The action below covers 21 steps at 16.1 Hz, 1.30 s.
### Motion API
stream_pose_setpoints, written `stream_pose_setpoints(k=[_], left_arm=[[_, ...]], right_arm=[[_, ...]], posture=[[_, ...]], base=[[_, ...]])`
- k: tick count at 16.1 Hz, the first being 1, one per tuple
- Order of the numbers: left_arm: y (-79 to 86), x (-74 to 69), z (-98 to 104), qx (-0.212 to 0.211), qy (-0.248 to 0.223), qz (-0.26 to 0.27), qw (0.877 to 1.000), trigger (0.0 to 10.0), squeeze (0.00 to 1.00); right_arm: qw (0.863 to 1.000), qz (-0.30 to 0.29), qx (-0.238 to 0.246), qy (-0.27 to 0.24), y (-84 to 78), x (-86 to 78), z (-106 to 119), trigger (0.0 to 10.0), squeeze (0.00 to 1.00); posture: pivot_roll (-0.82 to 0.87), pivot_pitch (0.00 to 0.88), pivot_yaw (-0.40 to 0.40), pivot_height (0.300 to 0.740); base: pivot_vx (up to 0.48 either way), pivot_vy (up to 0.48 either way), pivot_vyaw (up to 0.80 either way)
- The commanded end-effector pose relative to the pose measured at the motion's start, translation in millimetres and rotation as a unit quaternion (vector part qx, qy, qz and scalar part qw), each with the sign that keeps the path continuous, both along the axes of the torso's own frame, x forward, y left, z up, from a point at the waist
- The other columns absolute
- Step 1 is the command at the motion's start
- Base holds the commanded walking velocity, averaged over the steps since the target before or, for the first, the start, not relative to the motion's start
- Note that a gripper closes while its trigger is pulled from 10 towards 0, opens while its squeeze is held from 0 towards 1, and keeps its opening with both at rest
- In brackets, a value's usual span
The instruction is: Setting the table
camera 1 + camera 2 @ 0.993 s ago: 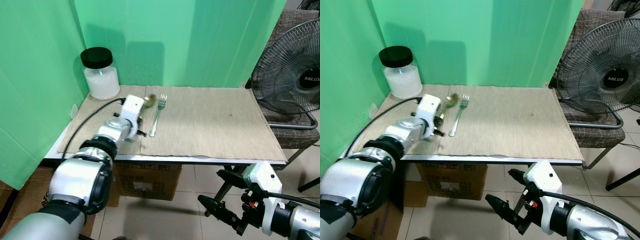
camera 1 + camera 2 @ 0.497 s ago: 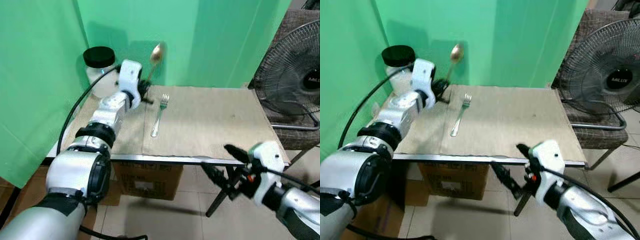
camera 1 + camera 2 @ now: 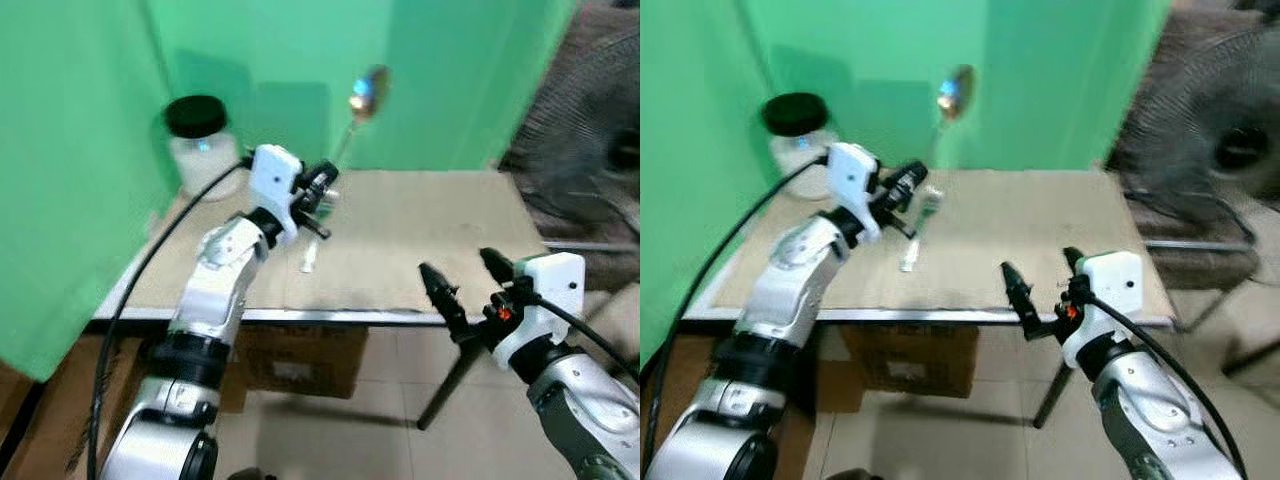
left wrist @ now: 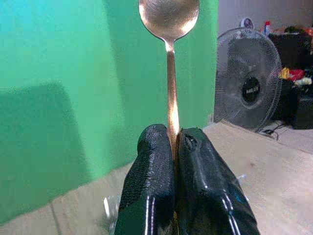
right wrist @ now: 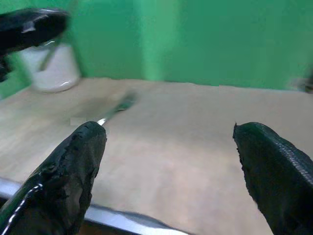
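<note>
Left gripper [image 3: 322, 187] clenched on upright spoon [image 3: 362, 100] above the table's [image 3: 430, 215] far-left part, fork [image 3: 313, 248] beneath, jar [image 3: 201, 142] at far-left corner, right gripper [image 3: 468, 285] spread wide off the near edge, fan [image 3: 590, 130] right.

No lettering comes through clearly anywhere. The fan [image 4: 247, 93] carries a round dark badge at the centre of its grille in the left wrist view, with a line of pale letters across it, too small and soft to spell out. In the eye views that fan is a blur. The cardboard box [image 3: 300, 360] under the table shows no legible print.
</note>
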<state>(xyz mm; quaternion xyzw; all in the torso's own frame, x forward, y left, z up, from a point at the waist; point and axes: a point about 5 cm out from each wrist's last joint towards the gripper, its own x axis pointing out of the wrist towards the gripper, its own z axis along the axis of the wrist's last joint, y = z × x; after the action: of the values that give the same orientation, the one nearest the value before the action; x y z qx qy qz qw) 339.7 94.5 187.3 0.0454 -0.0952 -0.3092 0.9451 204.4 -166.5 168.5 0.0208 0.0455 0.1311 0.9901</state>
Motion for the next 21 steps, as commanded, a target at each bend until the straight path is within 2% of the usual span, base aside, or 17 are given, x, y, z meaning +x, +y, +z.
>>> stream_pose_setpoints(k=[1,3,4,5,7,9,11,12,15,21], left_arm=[[-1.2,-7.0,0,0.023,-0.003,0.007,1.0,10.0,0.0],[11.9,-23.7,-17,0.059,0.021,0.065,0.996,10.0,0.0],[15.0,-27.0,-21,0.067,0.025,0.076,0.994,10.0,0.0],[20.4,-31.7,-27,0.066,0.04,0.103,0.992,10.0,0.0],[24.2,-39.3,-24,0.05,0.036,0.121,0.991,10.0,0.0],[19.8,-41.6,-20,0.03,0.04,0.133,0.99,10.0,0.0],[16.8,-44.9,-20,0.038,0.038,0.143,0.988,10.0,0.0],[21.2,-49.9,-24,0.039,0.049,0.159,0.985,10.0,0.0],[30.6,-50.0,-23,0.038,0.054,0.184,0.981,10.0,0.0],[26.0,-51.6,-23,0.029,0.064,0.177,0.982,10.0,0.0]], right_arm=[[0.999,-0.043,0.0,-0.01,-7.1,3.7,2,10.0,0.0],[0.997,-0.082,-0.002,0.0,-9.1,2.7,-5,10.0,0.0],[0.996,-0.089,-0.004,0.003,-9.2,2.6,-6,10.0,0.0],[0.995,-0.098,-0.017,0.008,-9.5,3.3,-9,10.0,0.0],[0.993,-0.115,-0.016,0.009,-7.4,10.4,-8,10.0,0.0],[0.993,-0.119,-0.012,0.005,-10.0,13.4,-5,10.0,0.0],[0.992,-0.122,-0.008,0.01,-14.3,11.8,-7,10.0,0.0],[0.991,-0.131,-0.015,0.025,-18.4,12.7,-14,10.0,0.0],[0.99,-0.139,-0.019,0.03,-19.0,22.5,-17,10.0,0.0],[0.989,-0.143,-0.013,0.024,-18.0,26.5,-15,10.0,0.0]], posture=[[-0.1,0.0,0.037,0.74],[-0.1,0.0,0.042,0.74],[-0.1,0.0,0.039,0.74],[-0.09,0.0,0.033,0.74],[-0.08,0.0,0.021,0.74],[-0.04,0.0,0.004,0.74],[-0.02,0.0,-0.017,0.74],[0.0,0.0,-0.05,0.74],[0.01,0.0,-0.056,0.74],[0.01,0.0,-0.052,0.74]], base=[[0.0,0.0,-0.79],[0.0,0.0,-0.79],[0.0,0.0,-0.8],[0.0,0.0,-0.79],[0.0,0.0,-0.79],[0.0,0.0,-0.79],[0.0,0.0,-0.79],[0.0,0.0,-0.79],[0.0,0.0,-0.8],[0.0,0.0,-0.79]])
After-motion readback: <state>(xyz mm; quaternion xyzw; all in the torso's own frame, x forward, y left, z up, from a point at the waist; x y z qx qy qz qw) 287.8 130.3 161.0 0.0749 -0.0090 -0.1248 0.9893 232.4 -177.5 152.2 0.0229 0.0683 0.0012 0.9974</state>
